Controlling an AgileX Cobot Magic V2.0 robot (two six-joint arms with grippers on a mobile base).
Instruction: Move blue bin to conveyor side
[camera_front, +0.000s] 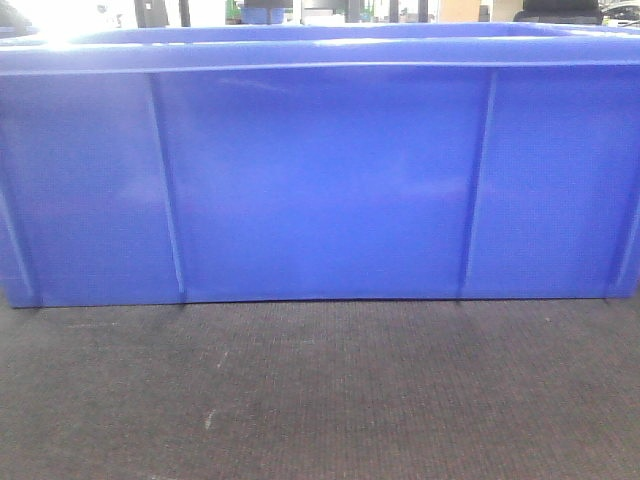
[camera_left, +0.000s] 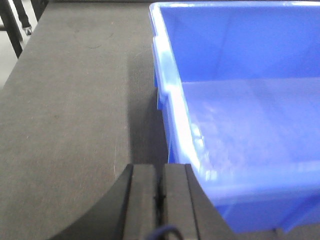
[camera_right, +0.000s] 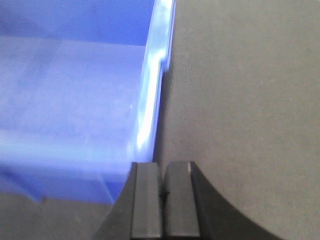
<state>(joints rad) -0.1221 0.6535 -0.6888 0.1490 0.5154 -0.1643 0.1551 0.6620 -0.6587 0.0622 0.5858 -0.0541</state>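
Press both grippers, left and right, fingers together, evenly against bin ends, sliding it flat along conveyor without tilting.

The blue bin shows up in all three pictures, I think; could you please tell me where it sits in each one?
Front view: the blue bin fills the upper part, its long side wall facing the camera, standing on the dark belt.
Left wrist view: the bin takes up the right side, seen from above, beside the shut left gripper.
Right wrist view: the bin takes up the left side, beside the shut right gripper.
Shared landmark: the bin's thick rim.
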